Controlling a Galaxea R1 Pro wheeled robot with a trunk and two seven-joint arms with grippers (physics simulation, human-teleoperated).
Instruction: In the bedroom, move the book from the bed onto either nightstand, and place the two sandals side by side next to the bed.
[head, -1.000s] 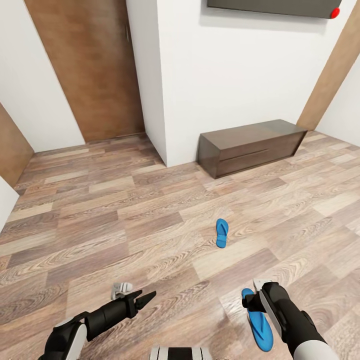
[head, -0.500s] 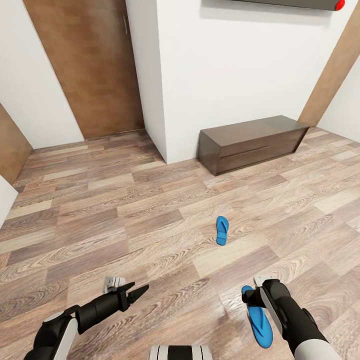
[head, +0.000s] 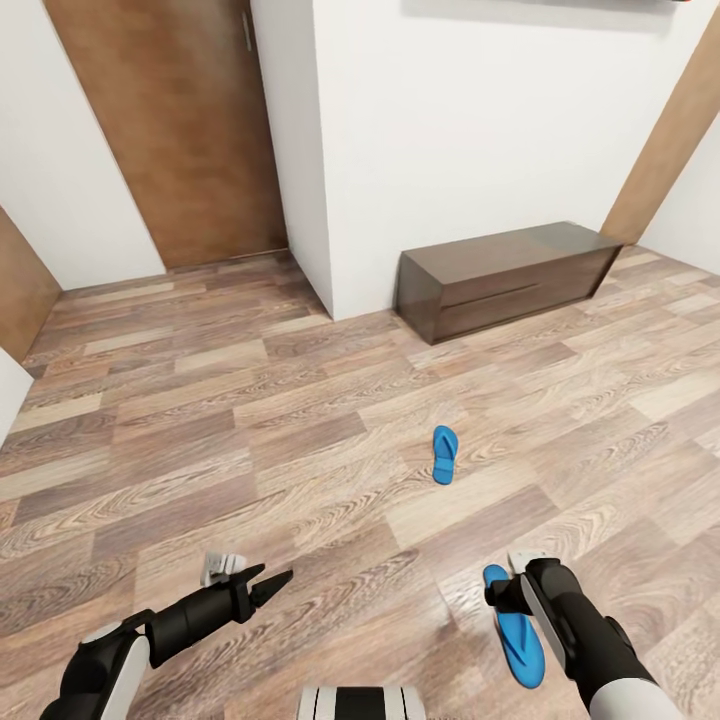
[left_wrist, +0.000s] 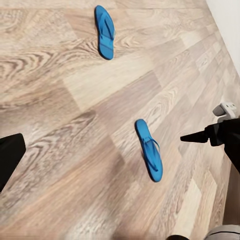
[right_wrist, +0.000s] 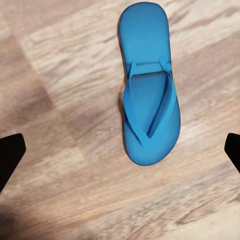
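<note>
1. Main risk, I'd say: the right gripper (head: 503, 592) comes down off-centre on the near sandal (head: 519, 640), pinches just the thin strap or skids off the flat sole, and nudges it across the floor (head: 300, 440) instead of lifting it.
2. Second worry: the far sandal (head: 444, 454) lies well apart, at about 11 o'clock from the near one and turned differently, so getting them side by side means carrying one over and lining it up. A sloppy drop leaves them crooked.
3. No bed, book or nightstand here, just a long low bench (head: 505, 276) against the wall at 1 o'clock, so the pair is probably a drive away from where it belongs.
4. Right gripper: spread wide, nothing in it, hanging above the near sandal (right_wrist: 147, 85) with the sandal between its fingers, not touching as far as I can tell.
5. Left gripper (head: 278, 582): looks spread open and empty, out at 7 o'clock over bare floor.
</note>
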